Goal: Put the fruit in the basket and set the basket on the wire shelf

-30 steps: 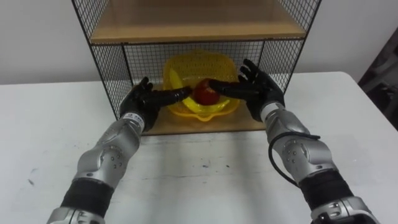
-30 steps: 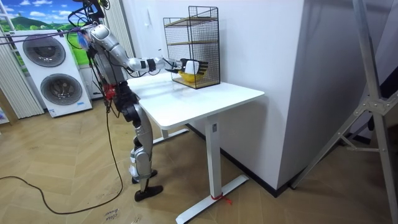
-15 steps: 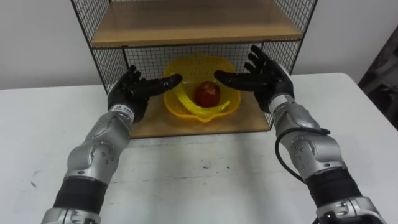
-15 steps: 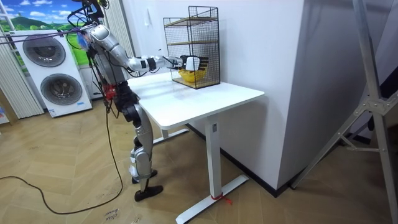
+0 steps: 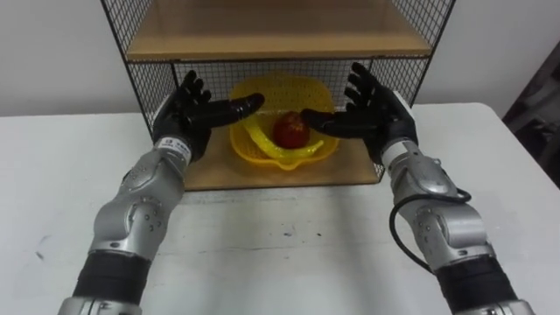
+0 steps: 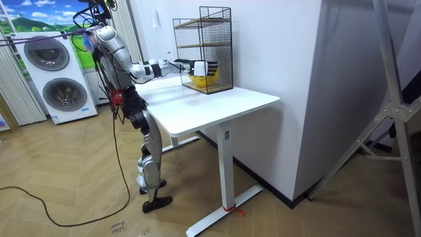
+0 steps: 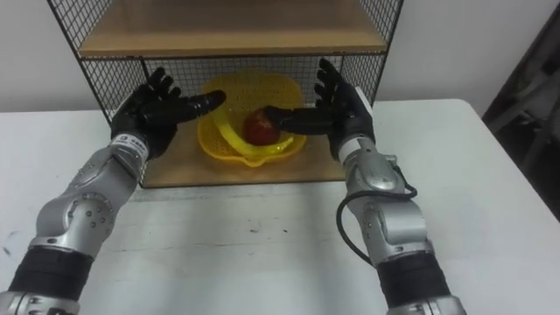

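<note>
You've raised the left robot hand point(image 5: 191, 115) and right robot hand point(image 5: 374, 112) by the yellow basket point(image 5: 280, 92), fingers spread and empty, the basket resting on the wire shelf point(image 5: 262, 178), upper centre.

Black left hand point(image 5: 188, 114), black right hand point(image 5: 378, 118), white tag by each wrist. Forearms: silver-grey rounded shells with small screw holes, black sections lower down. Black cable loops beside right forearm. Legs silver, feet dark.
</note>
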Controlling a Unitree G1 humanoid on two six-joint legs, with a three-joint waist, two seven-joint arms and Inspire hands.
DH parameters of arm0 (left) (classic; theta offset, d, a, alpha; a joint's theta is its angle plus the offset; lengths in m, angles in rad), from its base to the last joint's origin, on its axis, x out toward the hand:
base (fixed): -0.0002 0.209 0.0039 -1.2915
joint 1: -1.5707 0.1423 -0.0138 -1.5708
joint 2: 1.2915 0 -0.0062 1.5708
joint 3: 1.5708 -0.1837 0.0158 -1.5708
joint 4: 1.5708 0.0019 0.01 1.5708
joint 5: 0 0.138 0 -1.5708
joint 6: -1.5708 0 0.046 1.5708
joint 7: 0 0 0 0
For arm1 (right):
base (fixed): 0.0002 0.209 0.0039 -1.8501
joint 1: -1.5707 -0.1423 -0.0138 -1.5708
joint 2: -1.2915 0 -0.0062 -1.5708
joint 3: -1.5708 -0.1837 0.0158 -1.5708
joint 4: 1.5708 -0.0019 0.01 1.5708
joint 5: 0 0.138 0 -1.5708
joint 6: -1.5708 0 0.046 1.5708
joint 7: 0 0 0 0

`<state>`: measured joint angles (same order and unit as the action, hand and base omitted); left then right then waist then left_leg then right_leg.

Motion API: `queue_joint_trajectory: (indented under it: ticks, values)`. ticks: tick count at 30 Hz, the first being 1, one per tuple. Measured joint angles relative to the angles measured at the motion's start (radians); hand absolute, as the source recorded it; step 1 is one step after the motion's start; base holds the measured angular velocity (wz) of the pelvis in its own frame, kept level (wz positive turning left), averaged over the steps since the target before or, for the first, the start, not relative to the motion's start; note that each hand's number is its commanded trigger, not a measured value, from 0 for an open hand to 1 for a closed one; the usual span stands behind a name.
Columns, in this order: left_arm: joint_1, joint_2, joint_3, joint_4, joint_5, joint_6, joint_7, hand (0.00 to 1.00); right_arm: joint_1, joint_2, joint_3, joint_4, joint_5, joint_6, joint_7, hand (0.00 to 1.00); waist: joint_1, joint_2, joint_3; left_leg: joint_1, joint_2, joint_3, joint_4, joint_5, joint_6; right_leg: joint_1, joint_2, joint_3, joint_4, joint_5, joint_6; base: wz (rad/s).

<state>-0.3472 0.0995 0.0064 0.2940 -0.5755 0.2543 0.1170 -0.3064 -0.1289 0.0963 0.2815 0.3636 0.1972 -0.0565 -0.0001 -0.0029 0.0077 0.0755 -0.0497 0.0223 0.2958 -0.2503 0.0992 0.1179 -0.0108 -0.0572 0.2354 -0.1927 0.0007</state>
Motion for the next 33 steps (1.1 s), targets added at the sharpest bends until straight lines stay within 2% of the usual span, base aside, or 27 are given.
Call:
queue_joint_trajectory:
  ticks: [4,7,9,12,16,20,22,24,28,30,33]
  values:
    - [0.082,0.001,-0.021,-0.091,0.058,-0.023,-0.001,0.00,0.070,-0.004,0.000,-0.089,-0.026,-0.001,0.012,0.00,0.002,0.001,-0.0004,0.004,0.000,0.003,-0.004,0.001,-0.002,-0.001,0.000,0.003,0.001,0.000,0.000,-0.01]
    - [0.156,0.004,-0.024,-0.169,0.058,-0.045,-0.003,0.00,0.127,-0.007,-0.001,-0.154,-0.032,-0.032,0.014,0.00,0.001,0.000,-0.0008,0.012,0.000,0.001,-0.008,0.002,-0.002,0.008,0.000,0.001,-0.001,0.000,0.000,0.00]
    - [0.188,0.004,-0.021,-0.195,0.061,-0.048,-0.009,0.00,0.158,-0.006,-0.003,-0.177,-0.049,-0.038,0.015,0.00,0.001,0.000,-0.0021,0.019,0.000,0.001,-0.009,0.002,-0.002,0.015,0.000,0.001,0.000,0.000,0.000,0.00]
    - [0.234,-0.002,-0.024,-0.264,0.088,-0.053,-0.022,0.00,0.208,-0.004,-0.003,-0.203,-0.064,-0.046,0.016,0.00,-0.001,-0.003,-0.0071,0.022,0.001,0.001,-0.010,0.002,-0.002,0.016,0.000,-0.003,0.001,0.000,0.000,0.00]
    - [0.287,-0.013,-0.019,-0.321,0.091,-0.065,-0.043,0.00,0.283,-0.004,-0.008,-0.282,-0.097,-0.046,0.015,0.00,0.001,-0.005,-0.0097,0.038,0.000,0.007,-0.023,0.006,-0.004,0.022,0.001,0.000,0.000,0.000,0.000,-0.03]
    - [0.361,-0.010,-0.008,-0.395,0.099,-0.069,-0.048,0.00,0.351,-0.004,-0.015,-0.362,-0.126,-0.048,0.021,0.00,-0.001,-0.021,-0.0207,0.041,0.002,0.011,-0.041,0.013,-0.008,0.019,0.003,0.002,0.000,0.001,-0.002,-0.04]
    - [0.378,-0.011,-0.008,-0.406,0.101,-0.073,-0.052,0.00,0.371,-0.004,-0.032,-0.386,-0.129,-0.048,0.038,0.00,0.001,-0.025,-0.0222,0.041,0.002,0.012,-0.041,0.014,-0.008,0.020,0.003,0.001,0.000,0.002,-0.003,0.00]
    - [0.400,-0.011,-0.008,-0.433,0.107,-0.075,-0.057,0.00,0.388,-0.005,-0.046,-0.416,-0.129,-0.049,0.054,0.00,0.002,-0.026,-0.0216,0.041,0.002,0.014,-0.043,0.014,-0.008,0.020,0.003,0.001,0.000,0.002,-0.003,0.00]
    - [0.447,-0.010,-0.012,-0.487,0.138,-0.111,-0.064,0.00,0.414,-0.005,-0.054,-0.465,-0.152,-0.076,0.065,0.00,0.000,-0.028,-0.0177,0.038,0.002,0.015,-0.045,0.014,-0.008,0.016,0.007,0.000,-0.001,0.002,-0.004,0.00]
    - [0.470,-0.008,-0.011,-0.503,0.149,-0.127,-0.074,0.00,0.430,-0.006,-0.054,-0.482,-0.179,-0.079,0.075,0.00,0.002,-0.028,-0.0170,0.037,0.002,0.015,-0.048,0.015,-0.008,0.013,0.007,0.000,0.001,0.002,-0.004,0.00]
    - [0.523,-0.007,-0.012,-0.530,0.149,-0.150,-0.109,0.00,0.470,-0.006,-0.052,-0.500,-0.232,-0.103,0.105,0.00,0.002,-0.030,-0.0147,0.037,0.001,0.015,-0.060,0.022,-0.008,0.009,0.006,-0.001,0.000,0.003,-0.004,0.00]
